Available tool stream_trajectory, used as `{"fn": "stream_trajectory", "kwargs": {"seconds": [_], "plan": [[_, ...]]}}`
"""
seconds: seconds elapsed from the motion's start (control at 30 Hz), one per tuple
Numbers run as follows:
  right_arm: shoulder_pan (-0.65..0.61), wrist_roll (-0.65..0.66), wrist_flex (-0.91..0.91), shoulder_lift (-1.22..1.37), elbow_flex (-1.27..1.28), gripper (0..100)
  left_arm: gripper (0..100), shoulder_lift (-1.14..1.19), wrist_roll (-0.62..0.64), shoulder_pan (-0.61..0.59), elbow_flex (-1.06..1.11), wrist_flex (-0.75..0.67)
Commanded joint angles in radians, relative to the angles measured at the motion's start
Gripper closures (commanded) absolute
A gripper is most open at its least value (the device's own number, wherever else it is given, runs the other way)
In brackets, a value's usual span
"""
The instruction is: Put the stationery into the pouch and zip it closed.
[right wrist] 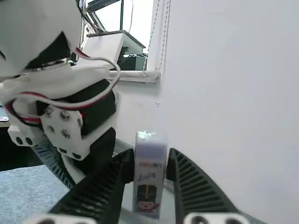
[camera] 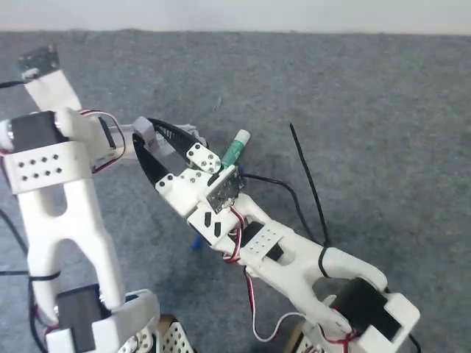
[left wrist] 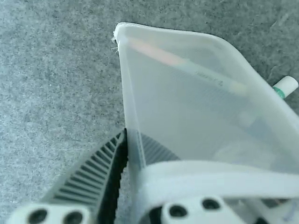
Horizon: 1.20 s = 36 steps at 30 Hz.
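The right hand [right wrist: 149, 157] is closed to a narrow gap on a small white block [right wrist: 150, 179]. Its two black ribbed fingers [right wrist: 110, 184] press the block's sides, so it stands upright between them. The block has a pale lilac top. On its face is a short line of orange writing, too small to read, and below that a cartoon figure in a tall black hat. Just beyond the block is the left arm's white and black motor housing [right wrist: 70, 119], with wires looped over it.

The left hand [left wrist: 136, 142] pinches the pouch [left wrist: 187, 107] at its side seam. One ribbed finger lies against the outside and the other shows through the wall. The pouch is translucent white with a stitched white edge, and the grey, carpet-like bench [left wrist: 46, 93] lies behind it. Through its wall shows a long pinkish stick [left wrist: 173, 58] with faint grey lettering that cannot be read.

Past the pouch's far edge pokes a marker [left wrist: 283, 87], green with a white end. Whether it sits inside the pouch cannot be told. In the high view it lies just beyond the two hands. A thin black tie tail sticks up from the right arm.
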Motion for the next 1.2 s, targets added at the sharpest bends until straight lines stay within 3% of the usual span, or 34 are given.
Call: {"fn": "stream_trajectory", "kwargs": {"seconds": [0.0,0.33,0.7,1.17], "plan": [[0.001,0.017,-0.012,-0.085,0.020,86.4,99,-0.008,0.009,0.002,-0.010,-0.020],[-0.002,0.014,0.148,-0.174,0.043,88.2,99,-0.008,0.009,0.002,-0.010,-0.020],[0.004,0.014,0.627,-0.432,0.043,88.2,99,-0.008,0.009,-0.031,-0.010,-0.020],[0.013,0.014,0.958,-0.610,-0.003,88.4,99,-0.008,0.025,-0.110,-0.013,-0.020]]}}
